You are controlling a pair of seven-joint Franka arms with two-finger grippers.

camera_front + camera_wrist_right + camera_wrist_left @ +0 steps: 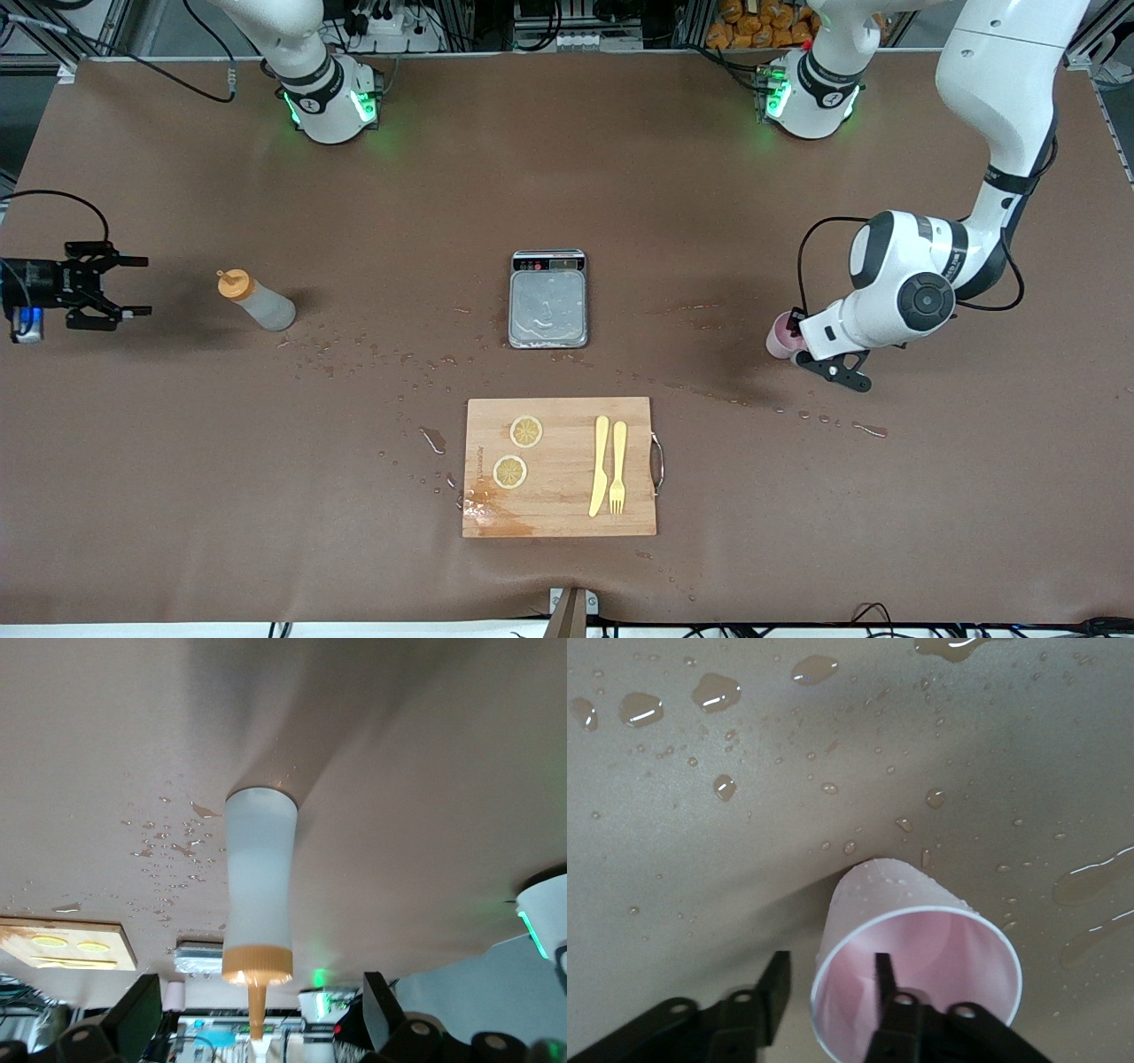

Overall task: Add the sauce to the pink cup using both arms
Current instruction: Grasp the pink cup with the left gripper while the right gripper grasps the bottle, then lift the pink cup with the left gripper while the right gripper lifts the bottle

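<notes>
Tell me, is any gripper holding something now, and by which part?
Nothing is held yet. The left gripper is open, straddling the pink cup's rim wall. The right gripper is open beside the sauce, apart from it.

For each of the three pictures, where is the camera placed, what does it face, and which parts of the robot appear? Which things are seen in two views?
Front view: high across the table, facing both bases; shows both arms, the right gripper open beside the sauce bottle, scale and cutting board.
Left wrist view: on the left arm, facing the wet table; the left gripper is open, one finger inside the pink cup.
Right wrist view: on the right arm, facing the sauce bottle; the right gripper is open.
Shared: pink cup; the bottle.
</notes>
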